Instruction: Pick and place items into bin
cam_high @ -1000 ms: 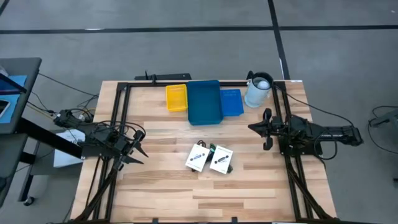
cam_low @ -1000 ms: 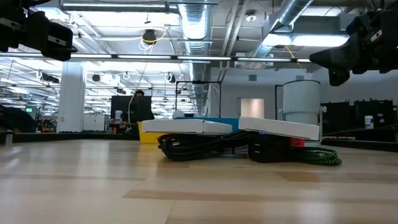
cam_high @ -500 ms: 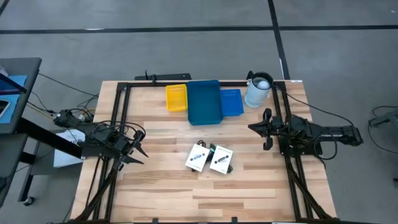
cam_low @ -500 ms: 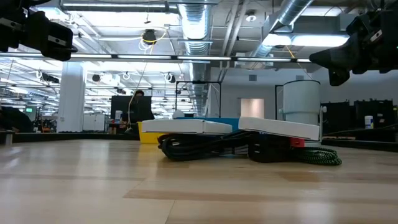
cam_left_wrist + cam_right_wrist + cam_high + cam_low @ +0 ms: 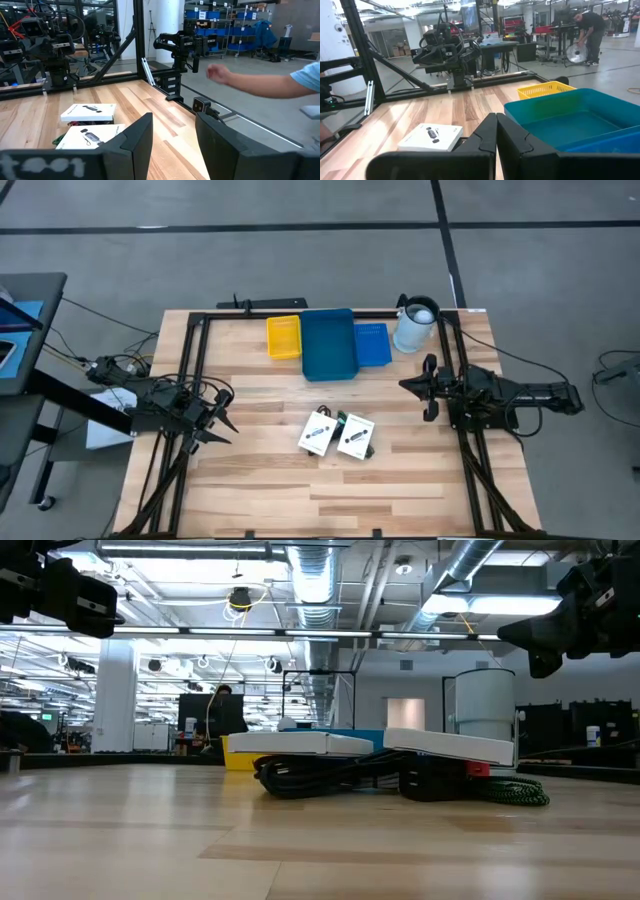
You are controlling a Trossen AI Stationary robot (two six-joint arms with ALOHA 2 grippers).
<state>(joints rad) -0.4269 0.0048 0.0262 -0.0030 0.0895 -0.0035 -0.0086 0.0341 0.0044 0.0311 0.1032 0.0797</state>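
Two white card packages [image 5: 317, 432] [image 5: 356, 437] lie flat side by side mid-table, resting on little black pieces and cords with green [image 5: 515, 792] and red [image 5: 478, 769] parts. The left wrist view shows both packages [image 5: 89, 112] [image 5: 92, 135]; the right wrist view shows one [image 5: 431, 137]. My left gripper [image 5: 228, 418] [image 5: 172, 135] hovers open, left of the packages. My right gripper [image 5: 403, 385] [image 5: 496, 130] hovers shut, right of them. Neither touches anything.
Along the far edge stand a yellow bin [image 5: 284, 337], a large blue bin [image 5: 328, 343], a small blue bin [image 5: 373, 344] and a white cup [image 5: 415, 327]. A person's hand [image 5: 220, 75] and blue sleeve reach in beyond the table's near edge. Bare wood surrounds the packages.
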